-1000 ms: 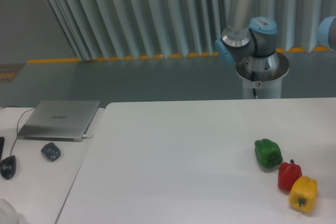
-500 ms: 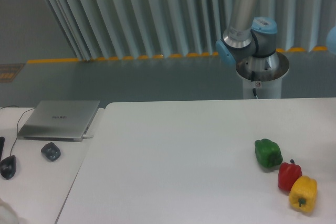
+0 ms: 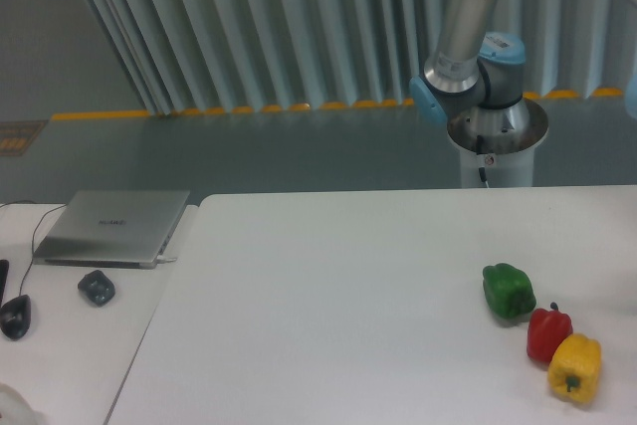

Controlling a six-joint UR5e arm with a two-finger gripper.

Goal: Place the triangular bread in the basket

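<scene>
Three peppers sit in a diagonal row near the right edge of the white worktop (image 3: pixel 328 276): a green pepper (image 3: pixel 509 291) farthest back, a red pepper (image 3: pixel 547 333) just in front of it and to its right, and a yellow pepper (image 3: pixel 574 367) nearest the camera, touching or almost touching the red one. Behind the worktop stands the robot arm (image 3: pixel 468 37) on its round pedestal base (image 3: pixel 495 146), its grey tube and blue joints rising out of the top of the picture. The end effector is out of the picture, so its opening and whether it holds anything cannot be told. Neither the triangular bread nor the basket shows anywhere in this single view. On a second, lower table (image 3: pixel 60 345) at the left lie a closed silver laptop (image 3: pixel 114 227), a small dark grey object (image 3: pixel 97 287) in front of it, and a black mouse (image 3: pixel 14 317) with its cable at the left edge.
</scene>
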